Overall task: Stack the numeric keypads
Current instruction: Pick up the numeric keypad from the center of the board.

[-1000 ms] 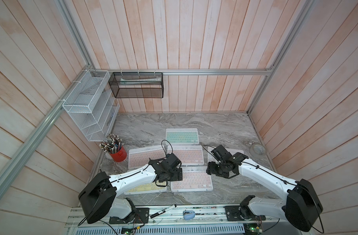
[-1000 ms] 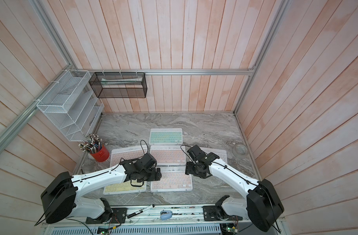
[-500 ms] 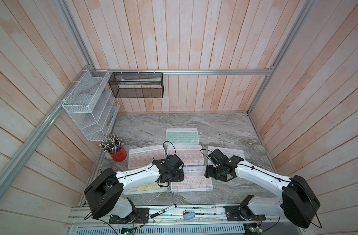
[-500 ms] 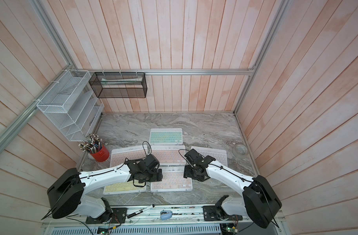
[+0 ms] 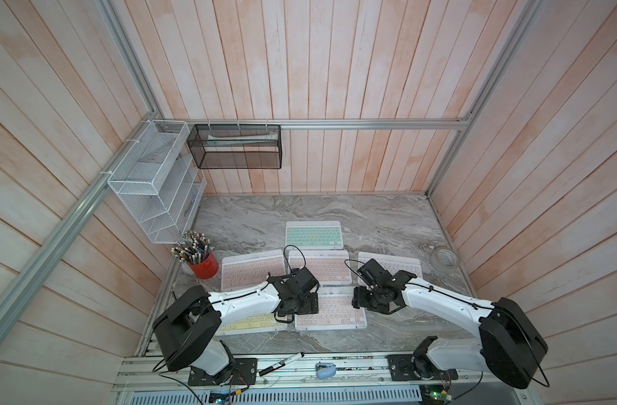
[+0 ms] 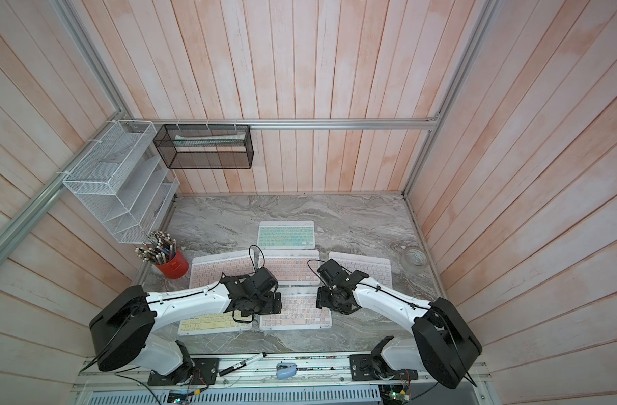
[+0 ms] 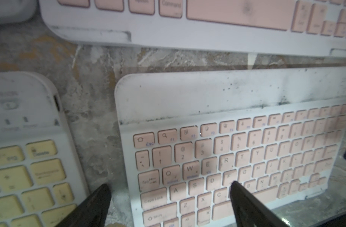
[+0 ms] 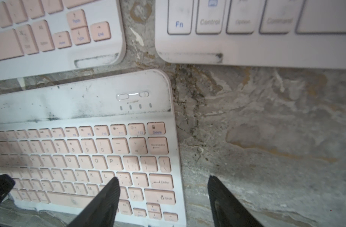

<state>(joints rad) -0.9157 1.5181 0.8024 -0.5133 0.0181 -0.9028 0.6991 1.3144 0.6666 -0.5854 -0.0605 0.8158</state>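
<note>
Both arms bend low over one flat white keypad with pink keys (image 5: 335,310).
Left gripper (image 7: 170,185) has its jaws wide apart around the keypad's left edge, right gripper (image 8: 163,178) around its right edge. Six keypads: one yellow (image 5: 251,322), three pink (image 5: 252,271), one green (image 5: 314,235), one white (image 5: 398,266).

keypads (image 5: 252,271) (image 5: 319,267) (image 5: 335,310) (image 5: 251,321) (image 5: 314,235) (image 5: 401,263) 6 (three pink) | pencil cup (image 5: 204,269) 1 | tape roll (image 5: 443,258) 1 | wire racks (image 5: 149,182) (image 5: 238,149) 2

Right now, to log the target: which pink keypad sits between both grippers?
The front pink keypad, beside the yellow keypad; left gripper and right gripper straddle its ends.
</note>
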